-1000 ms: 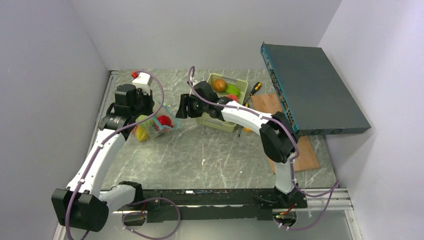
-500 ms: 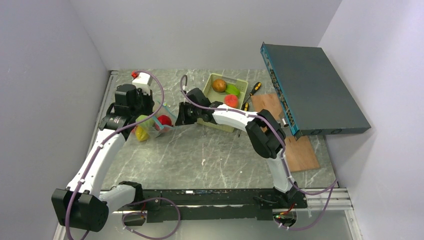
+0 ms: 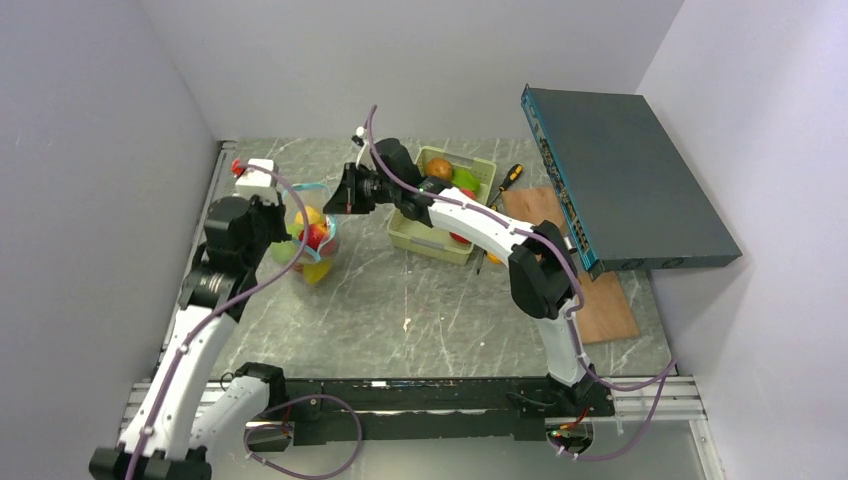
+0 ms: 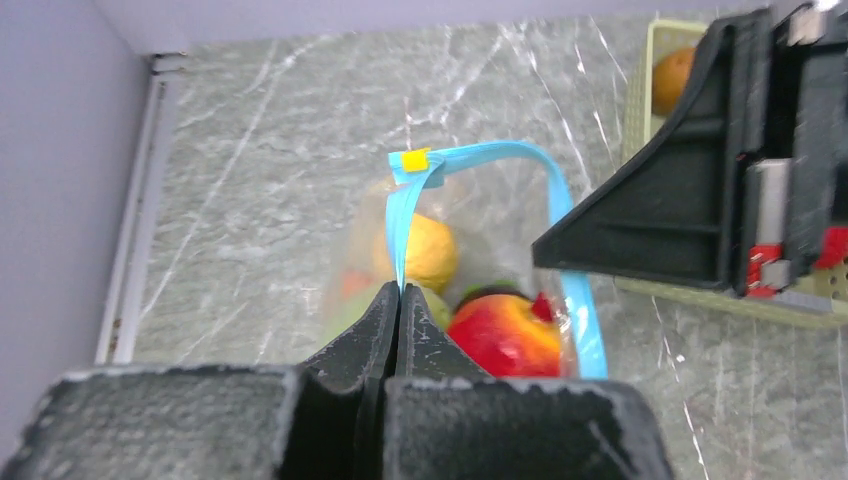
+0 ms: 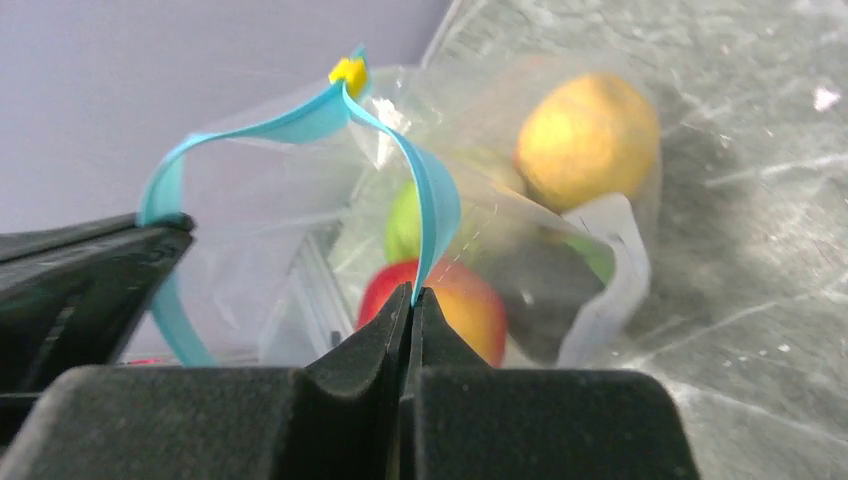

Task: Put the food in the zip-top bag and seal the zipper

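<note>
The zip-top bag (image 3: 312,250) stands at the left of the worktop (image 3: 420,310), held up at its mouth by both our arms. Nearest us, the left gripper (image 4: 398,290) has its fingers (image 4: 355,335) pressed together on one side of the zipper (image 4: 578,300). The right gripper (image 5: 412,292) pinches the opposite side. The food (image 4: 505,335) lies inside, red, yellow and green. Beyond, the basket (image 3: 430,240) holds what appear to be four more pieces, part hidden by the arm. If we pull unevenly, the thin strip could slip from a pinch and the bag tip. If we seal now, those pieces stay out.
</note>
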